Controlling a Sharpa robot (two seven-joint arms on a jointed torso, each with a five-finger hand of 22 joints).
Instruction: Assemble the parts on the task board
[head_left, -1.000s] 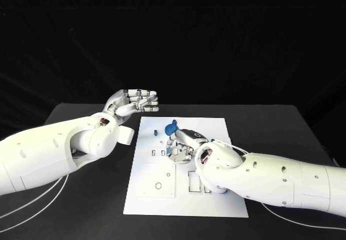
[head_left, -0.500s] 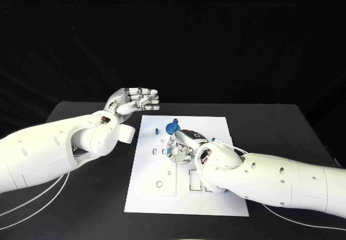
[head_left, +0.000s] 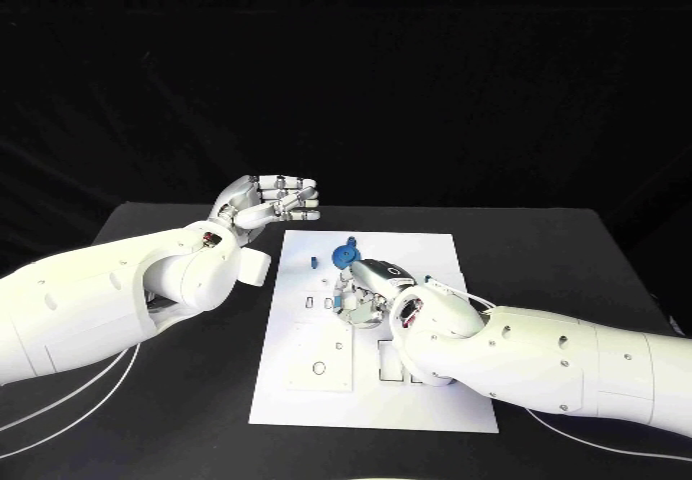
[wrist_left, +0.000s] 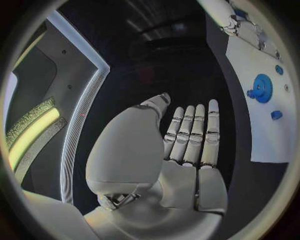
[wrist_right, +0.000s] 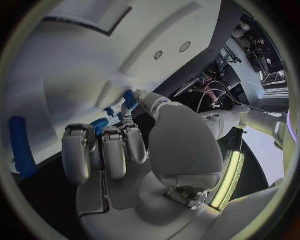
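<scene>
Lighting: bright overhead light on the white task board (head_left: 372, 400) and arms; backdrop beyond the board black. Soft shadow on the board beneath the right hand (head_left: 369, 296). Wrist views: strong fisheye bending, dark vignette at rims.

Task board (head_left: 433, 405) mid-table, gear (head_left: 343, 255) and small peg (head_left: 312, 264) at its far end

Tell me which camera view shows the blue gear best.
The left wrist view: the blue gear sits on the task board unobstructed, its toothed rim plain. In the head view the gear is small, just beyond the right hand. The right wrist view has blue pieces behind that hand's fingers, too hidden to tell.
</scene>
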